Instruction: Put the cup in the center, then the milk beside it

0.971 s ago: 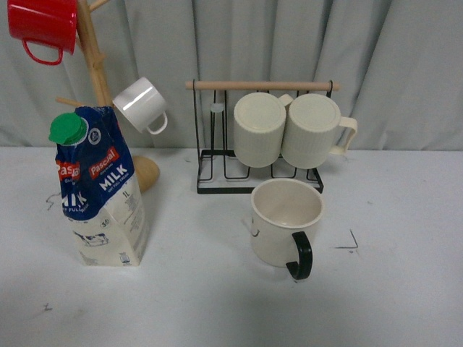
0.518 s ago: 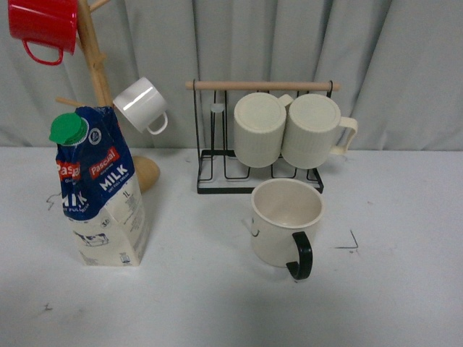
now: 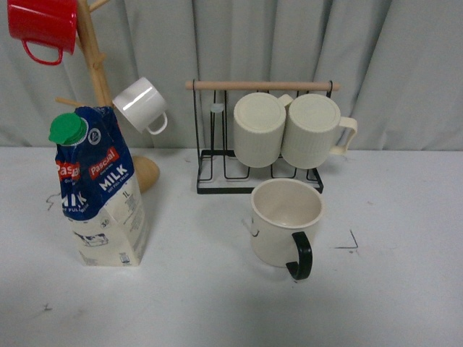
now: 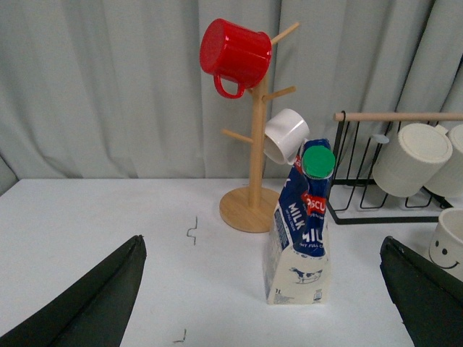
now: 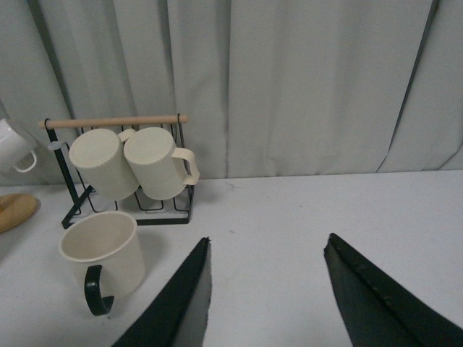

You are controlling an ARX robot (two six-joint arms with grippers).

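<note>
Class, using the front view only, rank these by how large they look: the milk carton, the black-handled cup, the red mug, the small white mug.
1. Milk carton.
2. Black-handled cup.
3. Red mug, though the frame's edge crops it, so second and third are unsure.
4. Small white mug.

One cup (image 3: pixel 278 225), four mugs (image 3: pixel 259 130), one milk carton (image 3: pixel 101 196), two racks (image 3: pixel 217 85)

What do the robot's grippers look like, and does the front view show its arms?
The left gripper has two matte black, wedge-shaped fingers tapering to narrow tips; no markings or cables show. The right gripper has the same black tapered fingers. The front view shows neither arm.
</note>
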